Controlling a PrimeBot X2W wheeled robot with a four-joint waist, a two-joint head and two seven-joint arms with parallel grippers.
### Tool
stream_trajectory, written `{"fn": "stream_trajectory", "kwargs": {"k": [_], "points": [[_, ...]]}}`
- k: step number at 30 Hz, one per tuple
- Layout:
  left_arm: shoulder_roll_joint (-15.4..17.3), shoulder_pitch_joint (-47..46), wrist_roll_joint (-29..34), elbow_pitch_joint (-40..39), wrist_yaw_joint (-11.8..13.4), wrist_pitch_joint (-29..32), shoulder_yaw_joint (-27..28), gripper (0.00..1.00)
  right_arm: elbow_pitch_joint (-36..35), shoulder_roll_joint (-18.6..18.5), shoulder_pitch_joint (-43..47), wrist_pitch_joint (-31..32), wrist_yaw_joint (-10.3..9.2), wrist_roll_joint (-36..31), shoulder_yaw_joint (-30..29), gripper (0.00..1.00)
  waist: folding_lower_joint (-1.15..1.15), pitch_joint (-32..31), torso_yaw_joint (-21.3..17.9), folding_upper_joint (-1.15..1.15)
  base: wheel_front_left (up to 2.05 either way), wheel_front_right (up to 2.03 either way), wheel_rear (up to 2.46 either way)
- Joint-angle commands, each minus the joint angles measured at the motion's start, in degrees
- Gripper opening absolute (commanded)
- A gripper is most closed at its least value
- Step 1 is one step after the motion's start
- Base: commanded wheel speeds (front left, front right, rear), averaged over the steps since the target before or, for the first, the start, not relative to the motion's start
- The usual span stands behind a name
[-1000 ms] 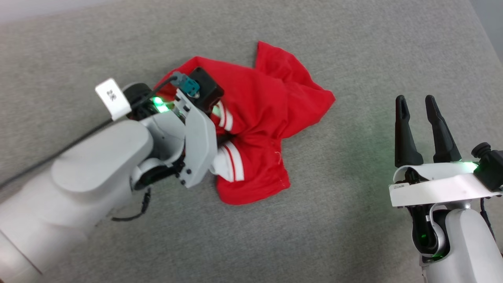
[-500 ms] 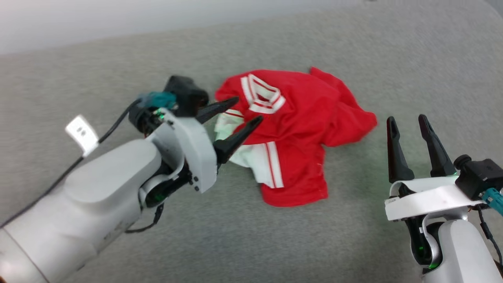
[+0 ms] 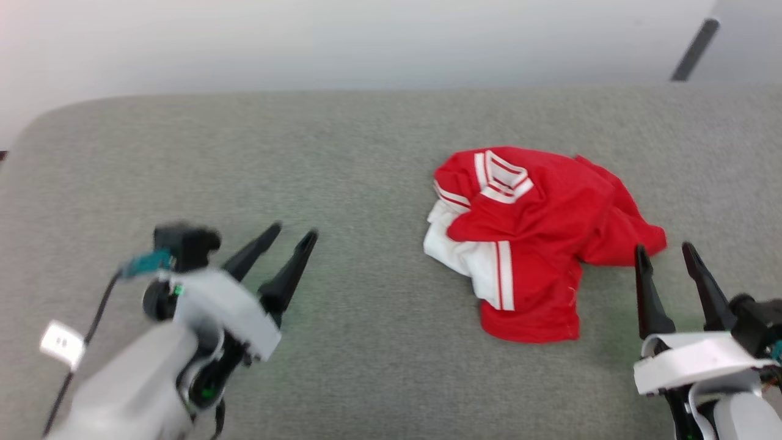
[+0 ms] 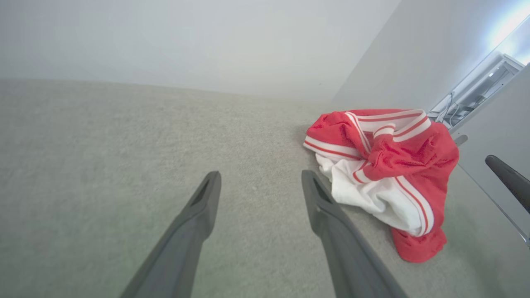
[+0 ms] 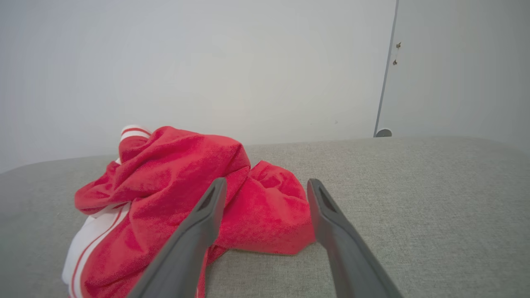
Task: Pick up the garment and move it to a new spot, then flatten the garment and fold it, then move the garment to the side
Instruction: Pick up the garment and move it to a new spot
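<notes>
**While Both Grippers Stand Open, the Jersey Lies Bunched at the Right**

Where the grey surface (image 3: 342,153) spreads across the head view with a pale wall behind its far edge, the garment (image 3: 537,226) lies on it to the robot's right of centre, crumpled into a heap.

As far as a heap has one, its long axis runs away from the robot. The striped collar (image 3: 502,178) lies at the far end and a red hem edge (image 3: 531,327) at the near end. A rounded red fold (image 3: 635,235) juts sideways to the right. On the left flank a white sleeve (image 3: 473,260) with red-and-white trim spills out toward the left arm. No chest lettering can be made out among the folds.

The left gripper (image 3: 295,230) sits well apart from the cloth at the lower left. Its two dark fingers are spread, point up and to the right, and hold nothing. In the left wrist view only bare grey surface lies between them, with the shirt off to their right.

The right gripper (image 3: 663,247) stands at the lower right with its jaws likewise parted and empty. Its fingertips are just beside the red fold, and whether they touch it I cannot tell. In the right wrist view that fold fills the gap between the fingers.

A small white tag (image 3: 61,343) hangs on the left arm's cable.
</notes>
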Motion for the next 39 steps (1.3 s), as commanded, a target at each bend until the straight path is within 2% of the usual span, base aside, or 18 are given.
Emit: {"fn": "stream_trajectory", "kwargs": {"k": [1,12,19,29,34,39], "points": [[-0.6,3.7,1.8,0.3,0.1,0.0,2.9,1.0,0.2,-0.3,1.5,0.0,-0.01,-0.1,-0.5,1.0,0.0,-3.6,3.8,0.0,0.0,0.0,0.0],[-4.8,25.2,14.3,-2.8,0.1,0.0,30.0,1.0,0.8,-1.1,7.2,0.0,-0.01,1.2,-3.4,1.0,0.0,-7.2,5.5,0.0,0.0,0.0,0.0],[-7.7,34.0,27.0,-6.7,2.5,0.0,43.0,1.0,0.3,-1.4,7.9,0.4,-0.01,1.1,-3.6,1.0,0.0,-8.1,4.4,0.0,0.0,0.0,0.0],[-12.7,40.3,43.7,-16.0,4.4,0.0,55.0,1.0,-0.5,-1.8,5.6,0.4,-0.01,1.1,-2.9,1.0,0.0,-8.1,2.4,0.0,0.0,0.0,0.0],[-15.6,43.1,49.1,-19.7,3.3,0.0,58.5,1.0,-1.1,-0.9,4.6,0.2,-0.01,1.1,-2.4,1.0,0.0,-8.1,1.6,0.0,0.0,0.0,0.0],[-18.5,45.2,51.8,-20.0,2.1,0.0,60.2,1.0,-0.2,-0.4,5.2,0.1,0.0,0.9,-1.9,1.0,0.0,-8.2,1.4,0.0,0.0,0.0,0.0]]}}
